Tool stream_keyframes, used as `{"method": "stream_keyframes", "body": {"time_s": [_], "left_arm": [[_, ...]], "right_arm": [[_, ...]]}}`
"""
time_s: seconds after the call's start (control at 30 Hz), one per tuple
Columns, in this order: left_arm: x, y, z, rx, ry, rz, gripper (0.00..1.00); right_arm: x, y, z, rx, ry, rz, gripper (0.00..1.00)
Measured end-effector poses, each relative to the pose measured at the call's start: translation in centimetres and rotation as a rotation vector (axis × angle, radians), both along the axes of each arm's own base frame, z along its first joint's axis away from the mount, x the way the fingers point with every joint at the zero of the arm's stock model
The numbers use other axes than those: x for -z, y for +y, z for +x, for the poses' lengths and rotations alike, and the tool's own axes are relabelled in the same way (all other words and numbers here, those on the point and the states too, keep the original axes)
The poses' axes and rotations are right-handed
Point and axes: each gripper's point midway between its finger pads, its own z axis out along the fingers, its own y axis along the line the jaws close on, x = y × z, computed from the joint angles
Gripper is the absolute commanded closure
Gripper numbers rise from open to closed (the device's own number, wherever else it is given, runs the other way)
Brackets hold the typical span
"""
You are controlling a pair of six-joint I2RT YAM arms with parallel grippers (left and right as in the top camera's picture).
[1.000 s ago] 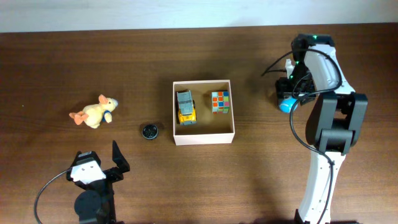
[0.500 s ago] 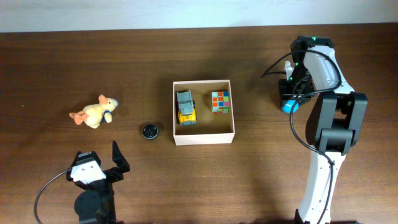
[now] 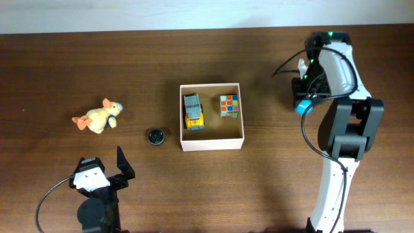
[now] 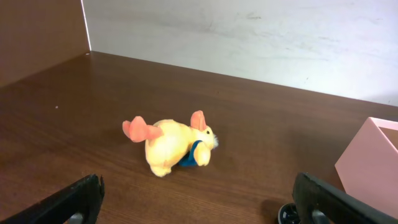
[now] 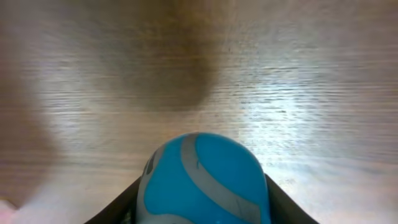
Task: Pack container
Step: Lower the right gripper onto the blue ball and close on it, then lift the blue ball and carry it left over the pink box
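While my right gripper [image 5: 198, 208] is clamped on the round blue ball with a grey stripe [image 5: 202, 177], my left gripper [image 3: 103, 167] rests with its fingers apart; the square white cardboard container with a tan inside [image 3: 212, 144] sits mid-table between us.

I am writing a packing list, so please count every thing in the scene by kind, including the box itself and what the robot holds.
container: 1
toy truck: 1
colour puzzle cube: 1
plush duck: 1
blue ball: 1
small black round object: 1
Total: 6
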Motion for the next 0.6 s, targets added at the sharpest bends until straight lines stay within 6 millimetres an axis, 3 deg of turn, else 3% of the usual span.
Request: {"method": "stream_keyframes", "body": {"time_s": [0.3,0.43,0.6], "left_arm": [[0.0,0.0,0.0,0.000,0.000,0.000,0.01],[0.0,0.0,0.0,0.000,0.000,0.000,0.01],[0.0,0.0,0.0,0.000,0.000,0.000,0.01]], "right_arm": [[-6.1,1.9,2.5,-0.038,-0.136,0.008,0.55],[-8.3,5.4,3.4,-0.117,-0.204,0.012,0.55],[-9.2,12.0,3.3,-0.258,-0.241,0.029,0.55]]}}
